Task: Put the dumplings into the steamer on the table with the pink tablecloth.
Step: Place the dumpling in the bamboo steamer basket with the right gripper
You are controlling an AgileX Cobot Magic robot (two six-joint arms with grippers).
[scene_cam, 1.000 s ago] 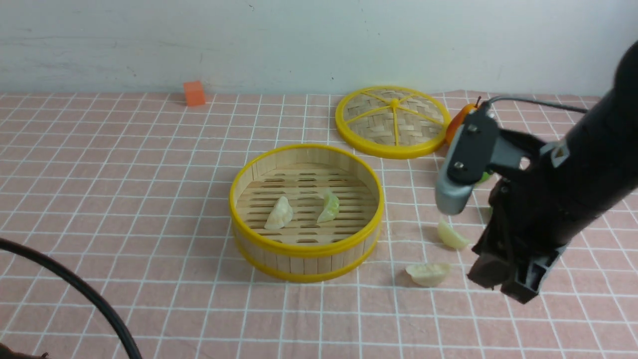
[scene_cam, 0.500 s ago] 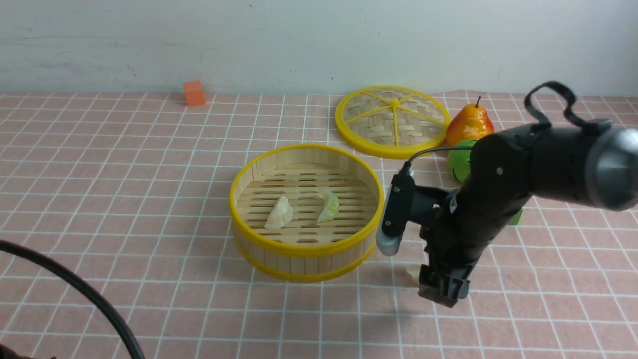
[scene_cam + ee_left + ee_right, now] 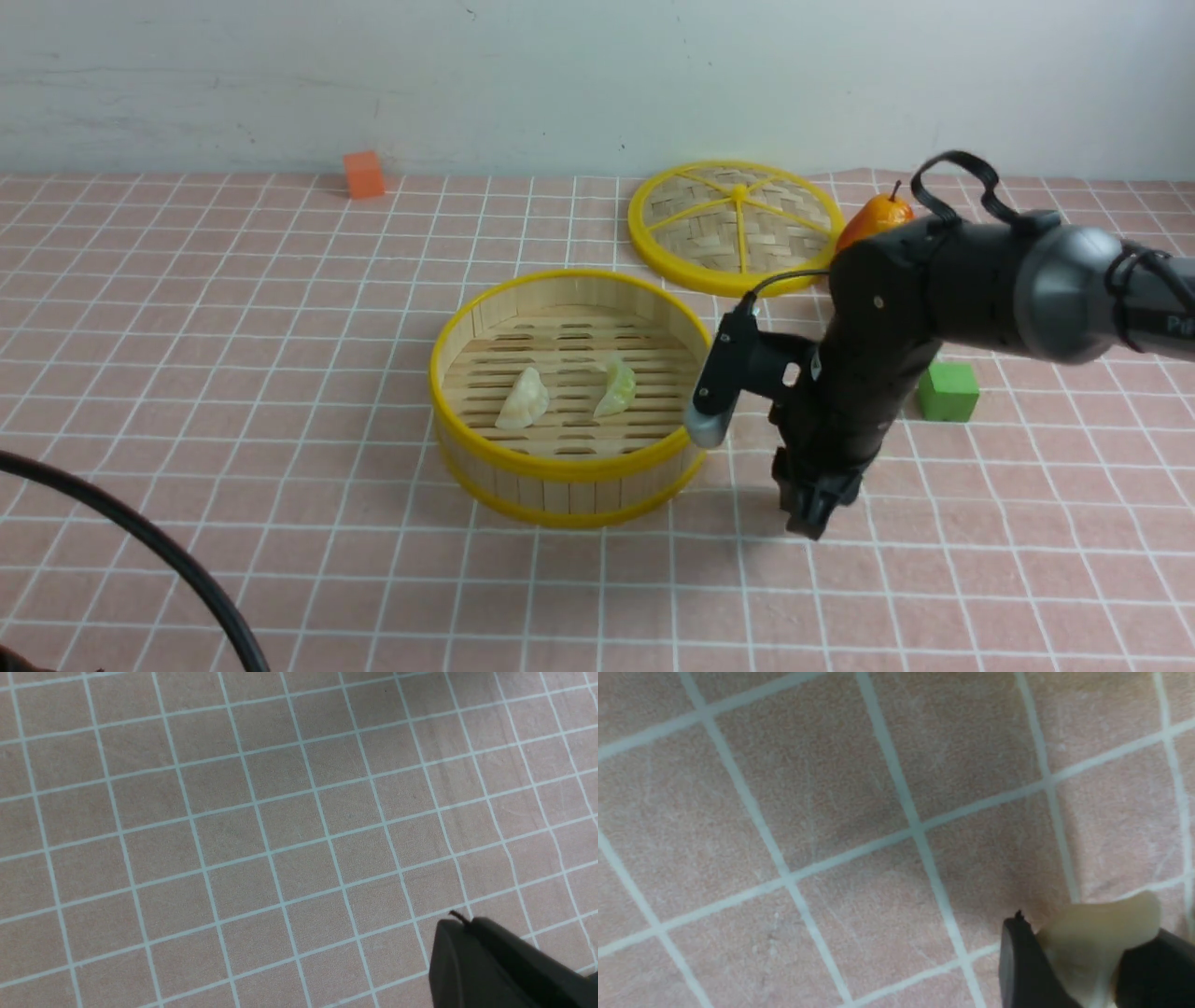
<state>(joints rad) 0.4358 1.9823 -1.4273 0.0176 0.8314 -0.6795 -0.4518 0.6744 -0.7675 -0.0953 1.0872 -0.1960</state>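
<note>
1. Dumplings in sight numbered three. A cream dumpling (image 3: 523, 399) and a green-tinted dumpling (image 3: 616, 387) lay apart on the slatted floor of the steamer (image 3: 571, 467). A third dumpling (image 3: 1104, 938) sat between the fingers of the right gripper (image 3: 810, 509). No fourth showed; the arm may have hidden it.
2. The right gripper was clamped on that third dumpling, and in the right wrist view both dark fingers met its pale sides. The pink tablecloth (image 3: 831, 812) lay close beneath. I could not tell whether the dumpling rested on the tabletop (image 3: 280, 373) or hung just clear.
3. The steamer stood open, with its lid (image 3: 736, 227) laid flat well behind it. That left the basket's mouth free for a drop from above. The grasp sat just beside the steamer's right wall, so I judged that only a short lift over the yellow rim was needed.
4. The right arm reached in from the right with its forearm roughly level. Its wrist bent steeply down, so the gripper pointed almost straight at the cloth. A grey-tipped housing (image 3: 709, 425) on the wrist jutted toward the steamer's rim.
5. The left gripper (image 3: 490, 961) showed both dark fingers together above bare cloth. It was closed.
6. A pear (image 3: 873, 217), a green cube (image 3: 948, 392) and an orange cube (image 3: 363, 175) stood clear of that short path.
</note>
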